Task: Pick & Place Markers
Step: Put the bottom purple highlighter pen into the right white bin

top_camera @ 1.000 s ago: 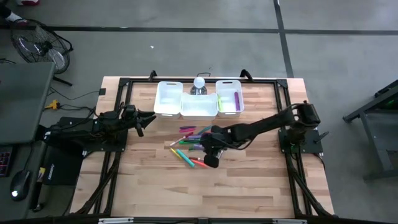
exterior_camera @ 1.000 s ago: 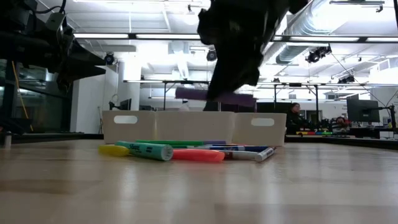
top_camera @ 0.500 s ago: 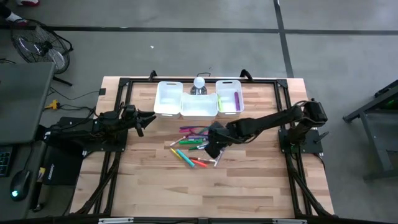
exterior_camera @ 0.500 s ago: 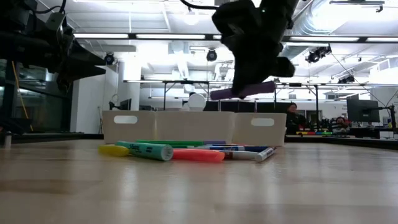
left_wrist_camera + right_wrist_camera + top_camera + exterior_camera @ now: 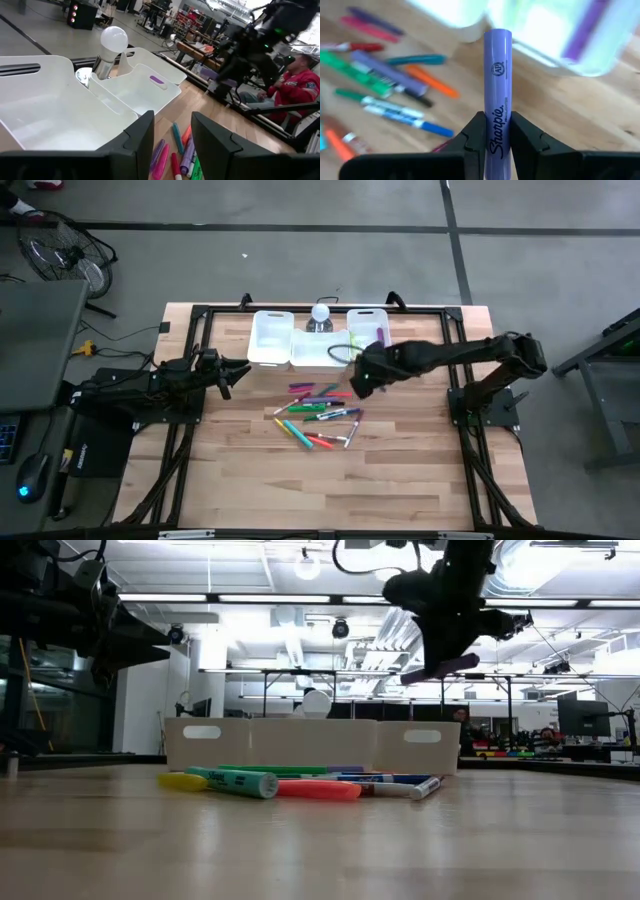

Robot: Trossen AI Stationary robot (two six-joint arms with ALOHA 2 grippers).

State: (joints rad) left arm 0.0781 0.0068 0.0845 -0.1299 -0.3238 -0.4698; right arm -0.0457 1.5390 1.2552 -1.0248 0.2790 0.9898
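Observation:
My right gripper [image 5: 363,375] hangs above the table just near of the right white bin [image 5: 368,330], shut on a purple Sharpie marker [image 5: 498,85]. The low view shows that marker [image 5: 440,668] high above the table. The other markers [image 5: 320,410], in green, pink, red, orange, blue and purple, lie flat in a loose pile mid-table. The right bin holds a purple marker [image 5: 381,338] and a green one [image 5: 357,342]. My left gripper [image 5: 238,370] waits open at the table's left, level with the bins. My right gripper pinches the purple marker by its printed barrel [image 5: 496,131], one finger [image 5: 475,134] on each side. The marker lies crosswise between the fingers and sticks out on either side of them. It is lifted clear of the table, nearly level with one end slightly raised.
Three white bins stand in a row at the table's far side: left [image 5: 270,338], middle [image 5: 320,352] and right. A light bulb [image 5: 320,313] stands behind the middle one. A black frame [image 5: 200,312] borders the table. Bare wood lies near of the marker pile. A person in red [image 5: 295,85] sits beyond.
My right gripper has risen from the marker pile and swung toward the far edge and the right bin, carrying the purple marker up with it. The marker has turned from level to slightly tilted. The pile has stayed put.

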